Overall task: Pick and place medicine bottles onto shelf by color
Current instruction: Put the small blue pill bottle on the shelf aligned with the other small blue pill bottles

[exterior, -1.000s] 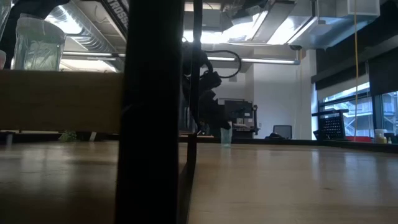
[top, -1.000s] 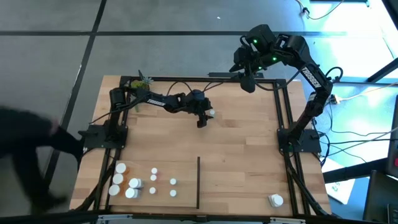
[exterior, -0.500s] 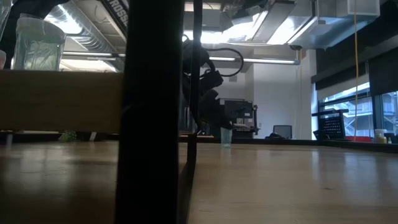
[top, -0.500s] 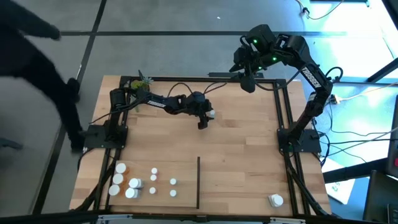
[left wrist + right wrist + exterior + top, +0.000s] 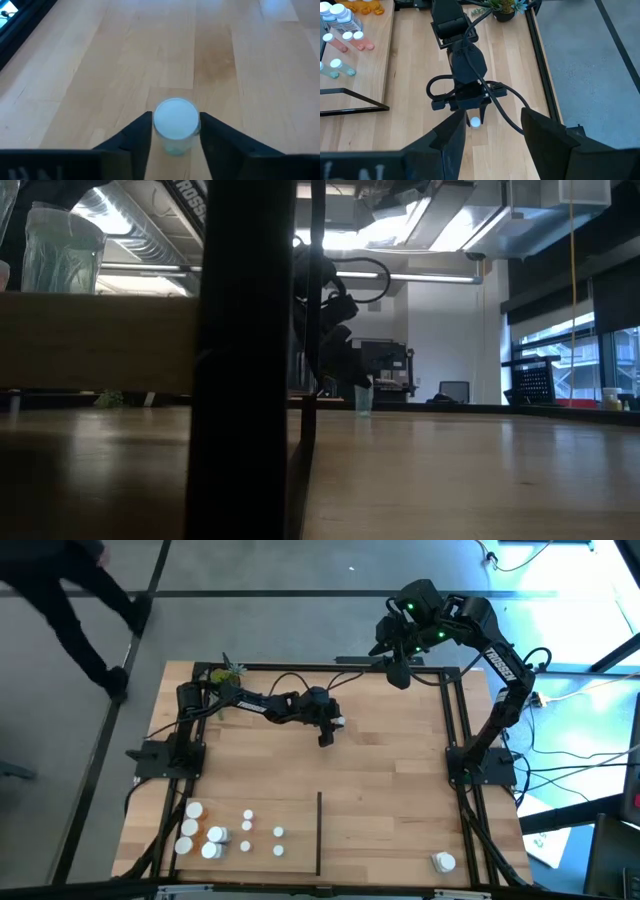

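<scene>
A small medicine bottle (image 5: 175,120) with a white cap and a pale body stands upright on the light-wood table top, about midway across and toward the far side. It also shows in the high view (image 5: 340,722) and the low view (image 5: 363,398). My left gripper (image 5: 175,131) is shut on it, reaching in from the left. My right gripper (image 5: 492,145) hangs open high over the far right edge (image 5: 397,668), holding nothing. Several more bottles (image 5: 215,835), white and orange, stand at the near left. One white bottle (image 5: 443,862) is at the near right. My left gripper pinches the bottle between its two fingers at the cap's two sides (image 5: 157,122). The fingers (image 5: 140,132) slant down at it from the table's left. The bottle is upright, with its base on the table.
A thin black divider strip (image 5: 319,830) runs from the near edge toward the middle. A small green plant (image 5: 228,670) stands at the far left corner. Black rails (image 5: 462,740) edge the table. A person (image 5: 70,600) is on the floor beyond the far left corner.
Neither arm has visibly moved. The person beside the table's left edge has walked toward the far side.
</scene>
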`<state>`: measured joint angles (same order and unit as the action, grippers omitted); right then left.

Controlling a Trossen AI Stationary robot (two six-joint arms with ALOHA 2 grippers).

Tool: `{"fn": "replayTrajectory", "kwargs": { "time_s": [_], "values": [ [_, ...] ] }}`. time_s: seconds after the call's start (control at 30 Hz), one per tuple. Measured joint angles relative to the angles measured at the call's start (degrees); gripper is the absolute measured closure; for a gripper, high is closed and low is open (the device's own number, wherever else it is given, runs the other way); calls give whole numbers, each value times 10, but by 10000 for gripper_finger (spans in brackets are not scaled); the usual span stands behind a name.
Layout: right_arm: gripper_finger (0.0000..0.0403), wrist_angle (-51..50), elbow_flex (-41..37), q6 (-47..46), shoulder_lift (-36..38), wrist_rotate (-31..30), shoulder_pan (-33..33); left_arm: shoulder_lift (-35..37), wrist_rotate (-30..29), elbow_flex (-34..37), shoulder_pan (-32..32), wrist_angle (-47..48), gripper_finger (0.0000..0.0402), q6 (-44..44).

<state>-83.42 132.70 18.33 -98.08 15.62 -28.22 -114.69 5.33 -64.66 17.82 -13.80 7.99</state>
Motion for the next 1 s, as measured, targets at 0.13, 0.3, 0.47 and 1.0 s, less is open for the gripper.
{"fn": "replayTrajectory", "kwargs": {
  "time_s": [0.13,0.3,0.47,1.0],
  "values": [
    [210,0,0,0,0,0,0,0,0,0,0,0,287,-1],
    [210,0,0,0,0,0,0,0,0,0,0,0,311,-16],
    [210,0,0,0,0,0,0,0,0,0,0,2,312,-19],
    [210,0,0,0,0,0,0,108,0,-1,27,107,315,-23]
  ]
}}
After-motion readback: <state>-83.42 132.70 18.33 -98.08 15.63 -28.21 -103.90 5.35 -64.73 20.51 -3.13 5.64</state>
